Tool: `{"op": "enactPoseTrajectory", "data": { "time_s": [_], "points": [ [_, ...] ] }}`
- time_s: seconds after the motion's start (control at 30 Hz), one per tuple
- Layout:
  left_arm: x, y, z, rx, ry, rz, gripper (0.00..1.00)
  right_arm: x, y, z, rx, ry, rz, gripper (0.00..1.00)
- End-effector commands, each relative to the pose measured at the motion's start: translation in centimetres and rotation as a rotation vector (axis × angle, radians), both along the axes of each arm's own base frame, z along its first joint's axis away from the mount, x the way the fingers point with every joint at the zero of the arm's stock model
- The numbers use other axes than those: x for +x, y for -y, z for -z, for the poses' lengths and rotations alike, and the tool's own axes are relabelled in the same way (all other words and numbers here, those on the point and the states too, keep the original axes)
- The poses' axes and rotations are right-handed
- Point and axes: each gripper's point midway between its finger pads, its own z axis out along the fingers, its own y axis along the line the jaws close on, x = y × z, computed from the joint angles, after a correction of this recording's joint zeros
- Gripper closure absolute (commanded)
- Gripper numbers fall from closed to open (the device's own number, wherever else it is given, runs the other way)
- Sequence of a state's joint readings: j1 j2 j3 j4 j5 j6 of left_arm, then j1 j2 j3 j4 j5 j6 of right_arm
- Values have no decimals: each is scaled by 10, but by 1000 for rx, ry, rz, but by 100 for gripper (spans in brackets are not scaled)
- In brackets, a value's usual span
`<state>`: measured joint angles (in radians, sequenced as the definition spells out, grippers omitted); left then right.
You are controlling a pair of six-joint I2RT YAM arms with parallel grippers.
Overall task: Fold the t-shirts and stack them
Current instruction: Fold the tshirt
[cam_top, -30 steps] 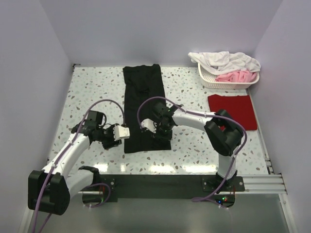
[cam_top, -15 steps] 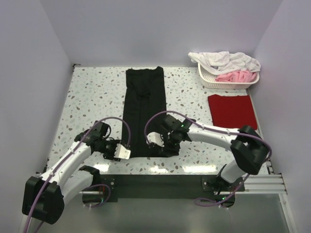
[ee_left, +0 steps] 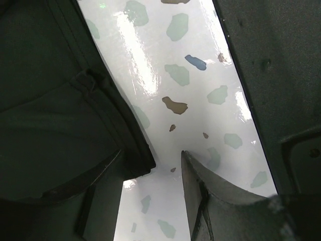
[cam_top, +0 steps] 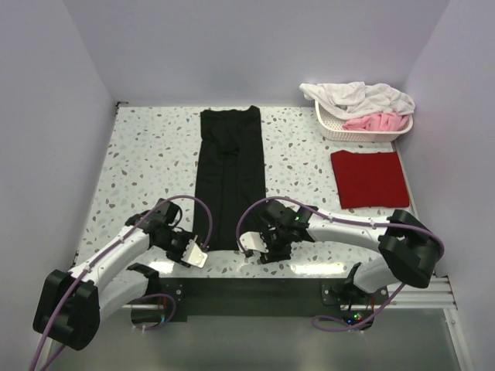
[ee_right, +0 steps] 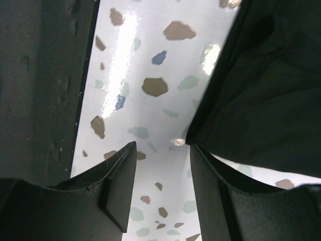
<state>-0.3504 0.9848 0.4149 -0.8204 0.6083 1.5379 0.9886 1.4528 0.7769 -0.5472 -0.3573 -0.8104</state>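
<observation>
The black t-shirt [cam_top: 230,170] lies on the speckled table as a long narrow strip running from the back toward the near edge. Its near corners show in the left wrist view [ee_left: 60,110] and the right wrist view [ee_right: 271,85]. My left gripper [cam_top: 197,257] sits at the strip's near left corner, open, with the cloth's corner between its fingers [ee_left: 205,196]. At the near right corner my right gripper [cam_top: 249,244] is open too, the cloth just beside its right finger [ee_right: 220,196]. The dark red t-shirt [cam_top: 370,178] lies folded at the right.
A white basket [cam_top: 332,130] holding white and pink clothes stands at the back right, just behind the red shirt. The black rail [cam_top: 255,294] with the arm bases runs along the near edge. Walls close in the left, back and right sides.
Both grippers drew back toward the near edge, and the black shirt stretched out longer and straighter. The right gripper opened and let go of the near hem.
</observation>
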Motion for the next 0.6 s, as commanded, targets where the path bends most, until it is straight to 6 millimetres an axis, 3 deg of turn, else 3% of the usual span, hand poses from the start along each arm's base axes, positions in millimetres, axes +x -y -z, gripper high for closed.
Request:
{"op": "enactPoseTrajectory", "data": {
  "time_s": [0.0, 0.17, 0.4, 0.57],
  "points": [
    [7, 10, 1, -39, 36, 35, 47, 15, -22, -4, 81, 67, -17, 50],
    [10, 8, 8, -19, 28, 32, 48, 23, -28, -1, 71, 93, -20, 52],
    [10, 5, 14, 4, 18, 38, 53, 17, -22, -35, 122, 135, -79, 53],
    [11, 4, 15, 10, 15, 28, 55, 21, -23, -42, 145, 169, -87, 51]
  ]
}}
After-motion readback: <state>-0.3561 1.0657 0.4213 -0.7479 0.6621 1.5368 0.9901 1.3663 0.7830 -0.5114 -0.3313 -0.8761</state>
